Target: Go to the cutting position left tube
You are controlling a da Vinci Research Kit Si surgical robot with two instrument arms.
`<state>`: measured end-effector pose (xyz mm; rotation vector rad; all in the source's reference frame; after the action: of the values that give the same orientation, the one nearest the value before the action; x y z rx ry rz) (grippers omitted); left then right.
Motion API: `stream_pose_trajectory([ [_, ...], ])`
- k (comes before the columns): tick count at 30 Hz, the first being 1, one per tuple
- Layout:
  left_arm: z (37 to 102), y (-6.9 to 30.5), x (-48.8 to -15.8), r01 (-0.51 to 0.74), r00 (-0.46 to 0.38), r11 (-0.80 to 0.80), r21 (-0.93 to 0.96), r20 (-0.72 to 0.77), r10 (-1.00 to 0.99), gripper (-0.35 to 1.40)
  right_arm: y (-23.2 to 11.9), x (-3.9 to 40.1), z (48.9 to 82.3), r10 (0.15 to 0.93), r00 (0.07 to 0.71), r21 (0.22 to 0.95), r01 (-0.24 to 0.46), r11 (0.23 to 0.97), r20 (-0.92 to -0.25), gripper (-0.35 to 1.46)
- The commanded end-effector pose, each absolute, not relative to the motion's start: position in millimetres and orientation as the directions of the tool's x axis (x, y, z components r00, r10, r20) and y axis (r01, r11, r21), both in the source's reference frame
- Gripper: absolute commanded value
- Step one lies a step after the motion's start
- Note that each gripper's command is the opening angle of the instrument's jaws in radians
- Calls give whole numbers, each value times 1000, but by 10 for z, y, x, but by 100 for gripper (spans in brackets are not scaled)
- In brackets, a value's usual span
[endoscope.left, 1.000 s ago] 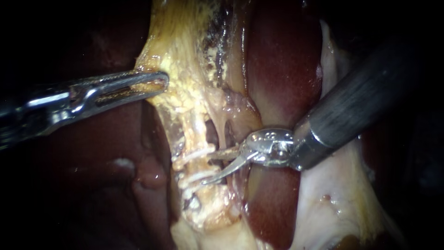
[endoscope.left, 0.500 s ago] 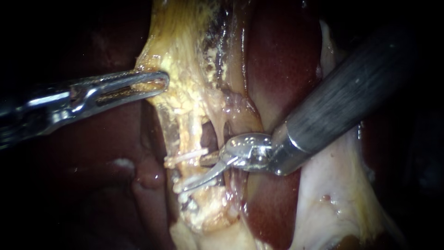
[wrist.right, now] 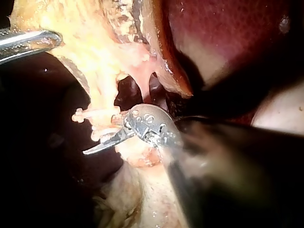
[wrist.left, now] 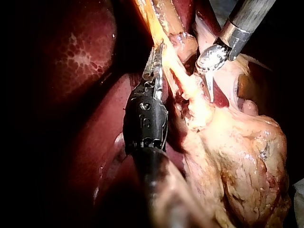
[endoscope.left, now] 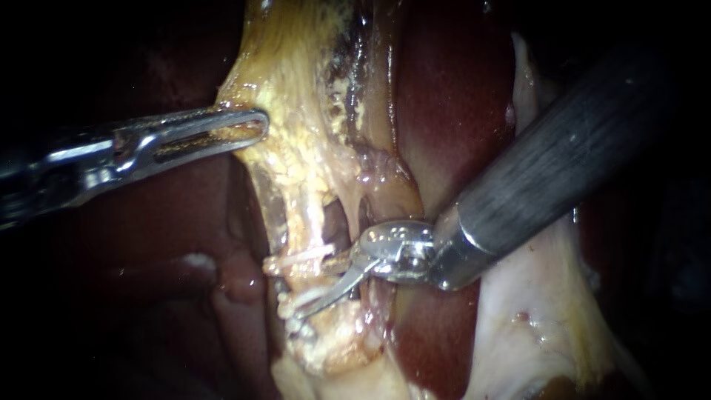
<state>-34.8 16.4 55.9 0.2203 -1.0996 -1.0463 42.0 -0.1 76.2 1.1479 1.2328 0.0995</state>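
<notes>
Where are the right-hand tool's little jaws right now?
Endoscope view, lower centre: the right instrument, jaws open, sits at the clips on the pale tube.

The liver is dark red-brown, with pale netted mottling in the left wrist view. The fatty tissue is yellow, flecked cream, with a blackish streak. The clips are white. The left instrument is silver; the right instrument has a streaked dark grey shaft and shiny silver tip.
</notes>
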Motion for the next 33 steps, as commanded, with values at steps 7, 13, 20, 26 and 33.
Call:
stream_pose_trajectory([
  [7,562,162,-353,586,56,531,612,623,-780,-35,-2,438,767,674,431,788,463,406,-600,118],
  [13,562,162,-355,587,56,531,611,624,-780,-35,-4,449,771,701,450,820,440,366,-554,114],
  [20,562,161,-356,588,55,531,611,624,-780,-35,-8,455,776,710,465,835,433,339,-529,113],
  [26,562,161,-356,588,55,530,611,624,-780,-35,-7,455,777,712,467,838,430,335,-524,113],
  [33,561,161,-356,588,55,530,611,624,-780,-35,-7,455,778,712,467,838,430,335,-524,113],
])
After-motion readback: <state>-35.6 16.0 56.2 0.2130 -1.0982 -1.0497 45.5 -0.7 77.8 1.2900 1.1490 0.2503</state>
